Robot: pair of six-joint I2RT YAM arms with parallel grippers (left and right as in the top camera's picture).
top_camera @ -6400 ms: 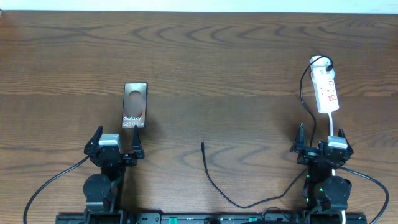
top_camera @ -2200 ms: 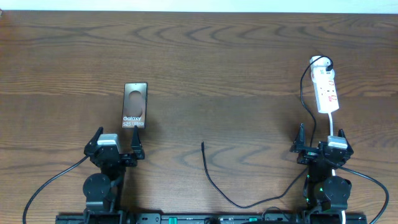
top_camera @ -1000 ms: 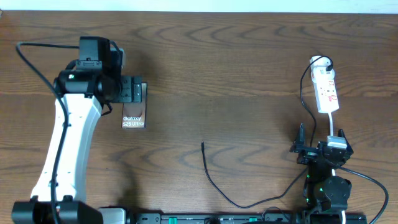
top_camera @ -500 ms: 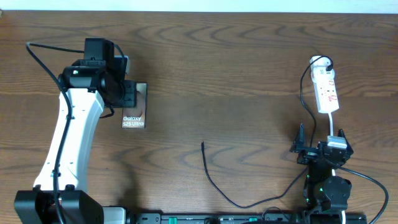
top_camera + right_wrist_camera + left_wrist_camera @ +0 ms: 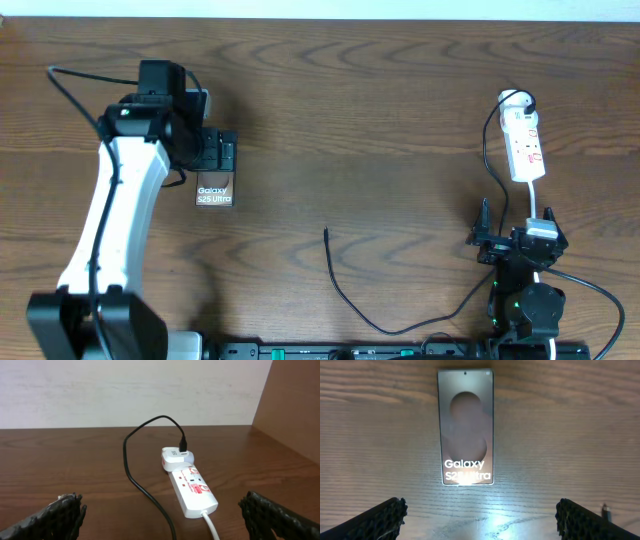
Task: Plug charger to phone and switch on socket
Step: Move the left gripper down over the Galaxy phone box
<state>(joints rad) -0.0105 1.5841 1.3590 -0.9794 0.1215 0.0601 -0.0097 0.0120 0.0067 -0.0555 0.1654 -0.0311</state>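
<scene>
The phone [image 5: 215, 192] lies flat at the table's left, screen up; the left wrist view shows it whole [image 5: 465, 425]. My left gripper [image 5: 215, 155] hovers over the phone's far end, open and empty, its fingertips [image 5: 375, 522] wide apart. The charger [image 5: 345, 295] is a thin black cable; its plug tip [image 5: 326, 233] lies free mid-table and shows as a small dark tip [image 5: 605, 509]. The socket [image 5: 525, 145] lies at the far right, also in the right wrist view [image 5: 192, 490]. My right gripper [image 5: 518, 243] rests open near the front edge, well short of the socket.
A white adapter [image 5: 176, 457] sits in the socket's far end with the black cable [image 5: 135, 472] plugged into it. A white cord [image 5: 210, 522] runs from the socket's near end toward my right arm. The table's far edge meets a pale wall.
My left arm has left its rest place at the front and reached out over the phone, then settled slightly lower over its far end. The right arm, cable and socket have not moved.
</scene>
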